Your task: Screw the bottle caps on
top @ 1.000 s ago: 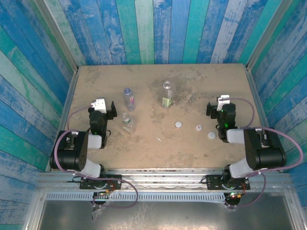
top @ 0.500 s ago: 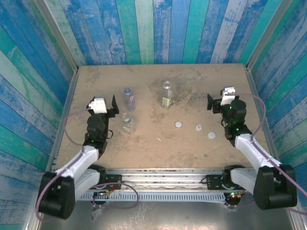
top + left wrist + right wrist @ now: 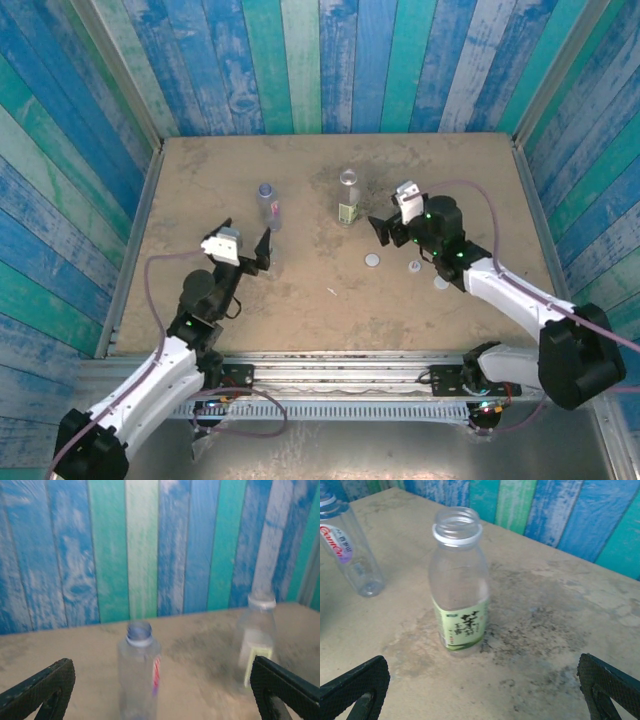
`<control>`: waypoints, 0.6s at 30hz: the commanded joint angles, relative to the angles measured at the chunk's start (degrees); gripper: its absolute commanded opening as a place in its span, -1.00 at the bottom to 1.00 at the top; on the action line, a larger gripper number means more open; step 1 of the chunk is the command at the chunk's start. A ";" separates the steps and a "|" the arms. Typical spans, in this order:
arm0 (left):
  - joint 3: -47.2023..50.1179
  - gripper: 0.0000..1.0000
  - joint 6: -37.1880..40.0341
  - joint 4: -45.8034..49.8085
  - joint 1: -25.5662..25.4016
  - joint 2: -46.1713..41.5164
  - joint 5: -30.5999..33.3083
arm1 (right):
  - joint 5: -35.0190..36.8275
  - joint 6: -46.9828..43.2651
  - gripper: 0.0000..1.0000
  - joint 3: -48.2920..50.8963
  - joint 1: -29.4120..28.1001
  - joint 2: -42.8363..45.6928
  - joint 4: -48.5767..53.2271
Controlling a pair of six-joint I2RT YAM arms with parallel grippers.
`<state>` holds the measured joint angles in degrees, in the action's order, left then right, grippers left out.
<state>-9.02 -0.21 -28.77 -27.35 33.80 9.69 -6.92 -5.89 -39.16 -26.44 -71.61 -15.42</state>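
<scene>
Two open clear bottles stand upright mid-table: one with a bluish-purple label [image 3: 267,205] [image 3: 139,675] [image 3: 347,550] and one with a green label [image 3: 347,198] [image 3: 459,587] [image 3: 255,645]. Three caps lie loose on the table to the right: a white cap [image 3: 372,259], a smaller pinkish cap [image 3: 414,266] and a white cap [image 3: 441,283] partly under my right arm. My left gripper [image 3: 255,255] [image 3: 160,697] is open, just short of the purple-label bottle. Open too, my right gripper [image 3: 386,232] [image 3: 482,695] hangs right of the green-label bottle, facing it. Neither holds anything.
The sandy tabletop [image 3: 330,310] is walled by blue-green striped panels [image 3: 300,60] at the back and sides. A small white scrap [image 3: 332,292] lies near the middle front. My right arm [image 3: 500,290] stretches over the table's right side.
Both arms have unfolded and reached forward. The left gripper has moved right and nearer, over where a third bottle stood. The right gripper has swung left toward the green-label bottle.
</scene>
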 commanded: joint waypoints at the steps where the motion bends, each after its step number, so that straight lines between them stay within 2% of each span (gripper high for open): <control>1: 0.75 0.88 0.17 0.94 -0.24 3.24 -1.93 | -1.29 -1.09 1.00 -2.41 -1.40 -1.72 1.27; 7: -3.59 0.87 0.05 5.47 -0.24 8.99 -2.34 | -1.03 -1.75 1.00 -2.51 -1.86 -1.96 1.18; 12: -11.13 0.87 -4.36 20.60 -0.24 10.96 -0.65 | -0.46 -2.87 1.00 -2.90 -1.86 -1.64 1.95; 18: -14.42 0.90 -5.75 29.20 -0.24 11.54 -0.76 | -1.12 -3.42 1.00 -3.72 -1.86 -2.68 1.89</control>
<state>-21.58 -3.95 -7.94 -27.44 44.60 8.45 -7.73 -8.40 -41.25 -28.01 -73.89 -14.11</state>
